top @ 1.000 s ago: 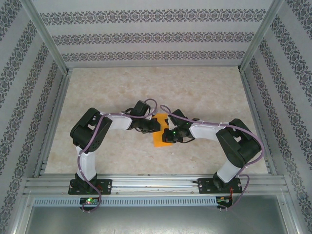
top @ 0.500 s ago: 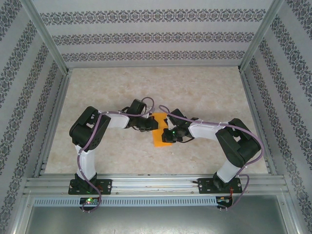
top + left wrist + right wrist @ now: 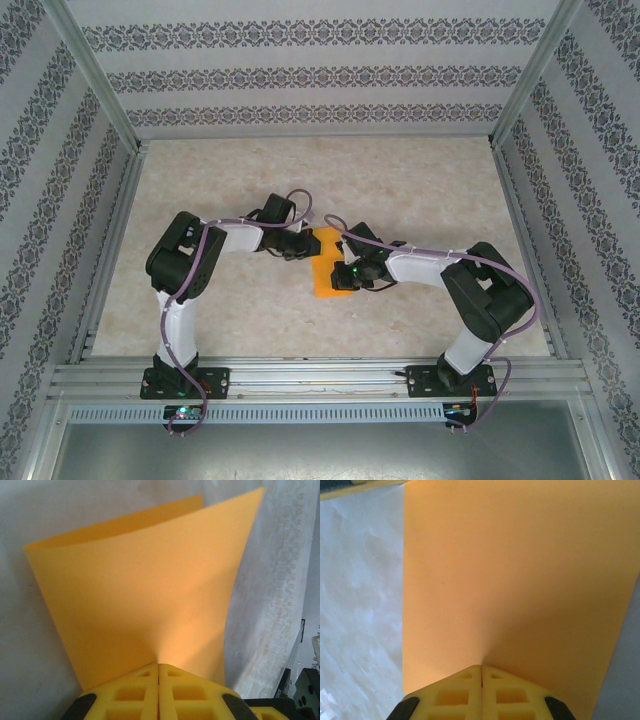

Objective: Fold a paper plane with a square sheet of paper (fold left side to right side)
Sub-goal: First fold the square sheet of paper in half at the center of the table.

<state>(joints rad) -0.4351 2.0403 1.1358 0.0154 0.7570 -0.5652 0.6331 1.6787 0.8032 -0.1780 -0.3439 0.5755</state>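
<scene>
The orange paper (image 3: 322, 284) lies in the middle of the table (image 3: 420, 200), at the center of the top view, between the 2 arms. It looks like a tall strip there, so it is partly folded over.

The left gripper (image 3: 303, 248) is closed and pinches the paper at the strip's upper left. In the left wrist view, the paper (image 3: 145, 590) rises from the closed tips (image 3: 158, 666), and 2 layers show at the top of the frame, not lying flat on each other.

The right gripper (image 3: 343, 272) is closed too. In the right wrist view, the paper (image 3: 520, 580) spreads out from its tips (image 3: 481, 668), so I think it pinches the paper as well.

The step in hand seems to be bringing the left side over to the right side. To do it well, the 2 top corners should meet first. Then the edges should line up all the way down. Only then should the fold be pressed flat. The move should be slow, because thin paper bends and slips easily. A crooked fold here would make a crooked plane.

I can read no words, brands or labels anywhere.
</scene>
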